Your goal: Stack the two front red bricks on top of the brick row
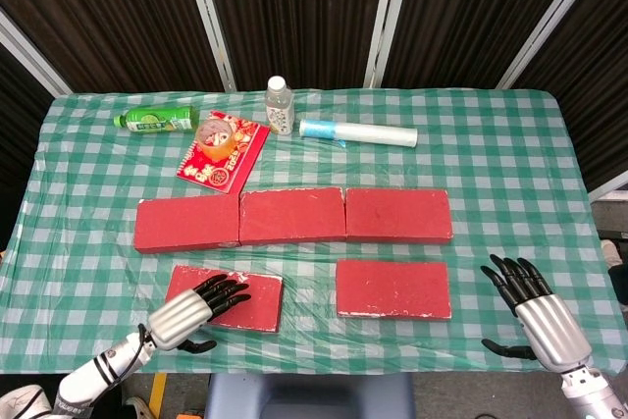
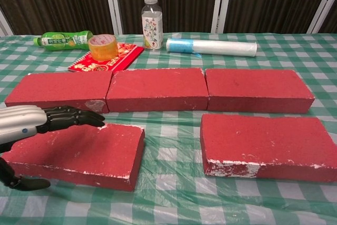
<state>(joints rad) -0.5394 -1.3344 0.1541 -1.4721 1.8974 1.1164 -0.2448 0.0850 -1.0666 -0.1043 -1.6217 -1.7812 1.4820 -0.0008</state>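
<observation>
Red front-left brick [image 1: 226,296]: your left hand [image 1: 201,306], fingers spread, hovers over it unclasped; a shallow grab risks dropping it.

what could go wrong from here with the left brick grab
The left robot hand lies over the front left brick with its thumb below the near edge; a one-sided grip may let the brick tilt or slip. Lifted low, it could knock the brick row. The plastic table cover looks loose and may drag.

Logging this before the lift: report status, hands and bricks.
Left hand open over front left brick. Right hand open, off to the side. Front right brick untouched. Brick row top unobstructed.
</observation>
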